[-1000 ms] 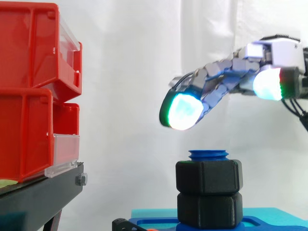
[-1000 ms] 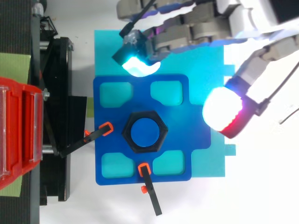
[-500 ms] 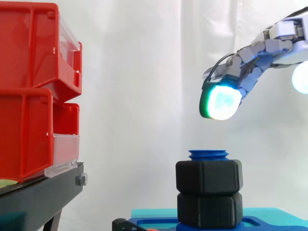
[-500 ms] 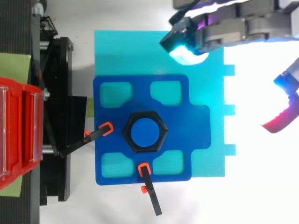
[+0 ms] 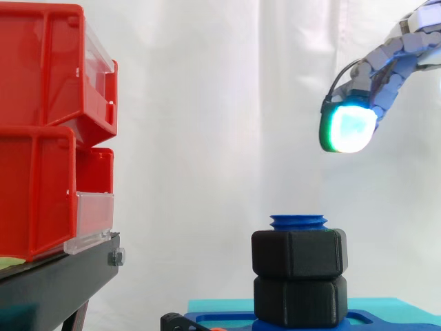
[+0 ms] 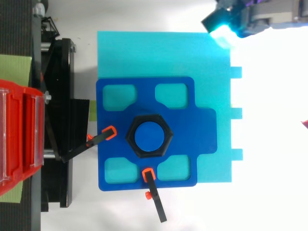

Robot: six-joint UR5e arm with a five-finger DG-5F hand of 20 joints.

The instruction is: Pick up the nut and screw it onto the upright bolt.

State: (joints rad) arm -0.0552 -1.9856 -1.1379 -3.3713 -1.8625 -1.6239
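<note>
Standing upright on the blue plate (image 6: 202,125), the bolt (image 5: 298,221) points straight up, the nut (image 5: 298,253) threaded near its top above a second nut (image 5: 300,301). The hand (image 5: 387,61) hangs well apart, fingers (image 5: 348,127) loosely extended, empty.

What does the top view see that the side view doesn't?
From above: the nut is a six-sided ring around the bolt, whose top is round. They stand on a blue plate with four windows and two orange-tipped clamps. From the side: the nut sits on a second black hex block, the bolt pokes out above it, and the hand hangs high to the right. Both: nut, bolt, red bins, the hand's glowing fingertip.
</note>
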